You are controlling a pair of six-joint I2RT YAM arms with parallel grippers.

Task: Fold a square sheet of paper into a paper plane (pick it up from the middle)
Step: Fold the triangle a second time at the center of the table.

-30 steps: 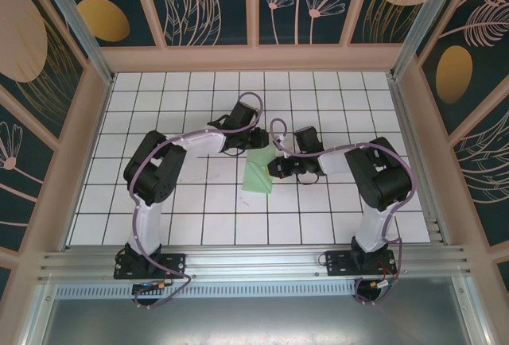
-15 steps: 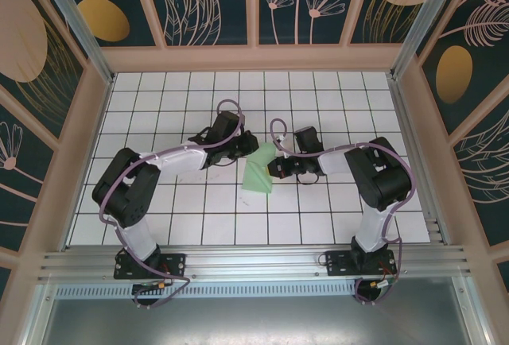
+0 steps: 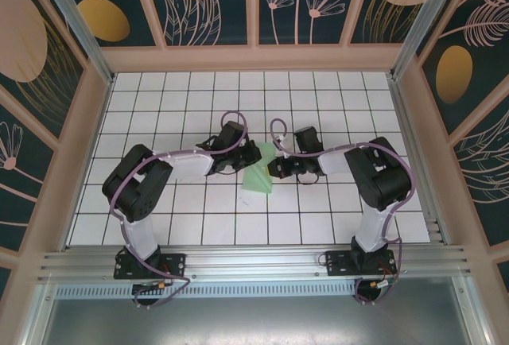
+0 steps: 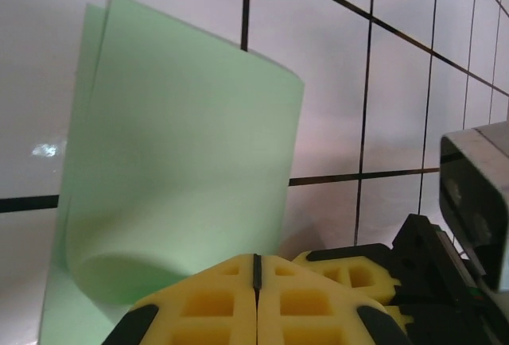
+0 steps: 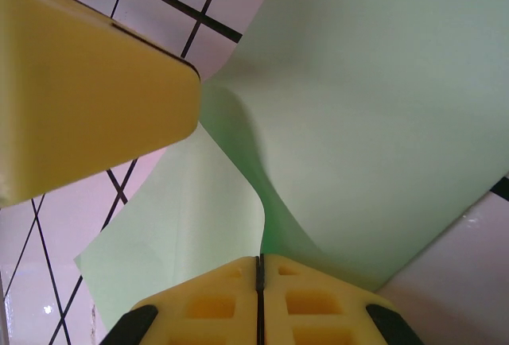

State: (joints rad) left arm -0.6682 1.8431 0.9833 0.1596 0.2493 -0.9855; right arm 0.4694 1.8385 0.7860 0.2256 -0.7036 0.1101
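Desk (image 3: 334, 210): white top ruled in black grid lines, glossy. A pale wooden rim (image 3: 89, 162) runs around three sides and a metal rail (image 3: 254, 262) along the near edge. One item lies on it, a square sheet of paper (image 3: 258, 176), pale mint green, near the middle. The sheet is doubled over: the lower layer lies on the tiles, the upper layer bows upward in a soft curl.

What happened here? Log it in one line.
sheet: curled over | right gripper: shut on sheet | left gripper: shut, grip unclear
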